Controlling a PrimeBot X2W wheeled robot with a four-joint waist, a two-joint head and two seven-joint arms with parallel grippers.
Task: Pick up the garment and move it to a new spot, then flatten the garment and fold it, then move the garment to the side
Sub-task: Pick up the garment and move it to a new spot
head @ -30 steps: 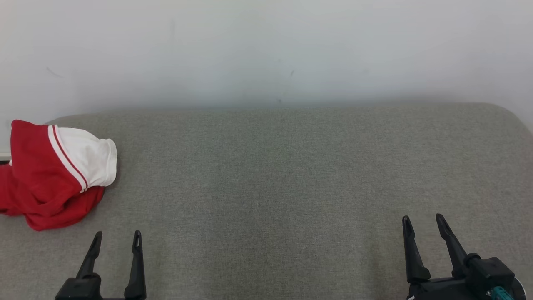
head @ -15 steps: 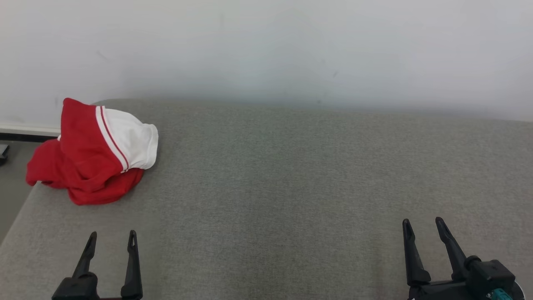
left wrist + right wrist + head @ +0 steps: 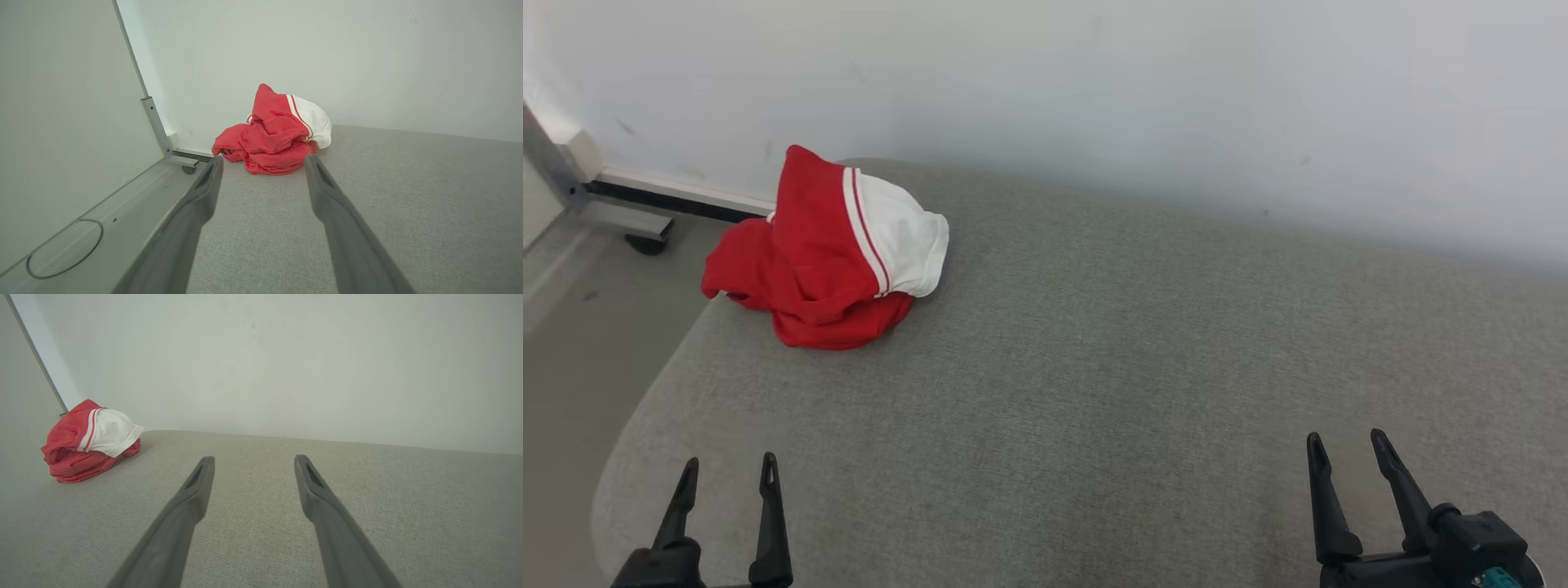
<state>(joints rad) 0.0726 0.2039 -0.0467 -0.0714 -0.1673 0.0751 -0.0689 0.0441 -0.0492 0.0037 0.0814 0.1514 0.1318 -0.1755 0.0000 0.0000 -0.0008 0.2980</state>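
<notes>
The garment lies in a crumpled heap at the far left corner of the counter, close to the counter's rounded left edge and to its back edge, which runs along the white wall. It is mostly red, with a white panel on the side facing the counter's middle and thin red and white stripes where the two colours meet. A red fold spreads toward the counter's left edge; whether it hangs over that edge cannot be told.

The left gripper is over the counter's near left corner, its two dark fingers standing apart with nothing between them. In the left wrist view they point across the counter's grey fabric top toward the garment, which shows in the gap beyond the tips and is well apart from them. The right gripper is over the counter's near right part, its fingers likewise spread and holding nothing, well apart from the garment.

Past the counter's left edge is grey floor. There a metal frame foot with a dark caster stands by the wall, and a thin cable loop lies at the base of a pale panel
</notes>
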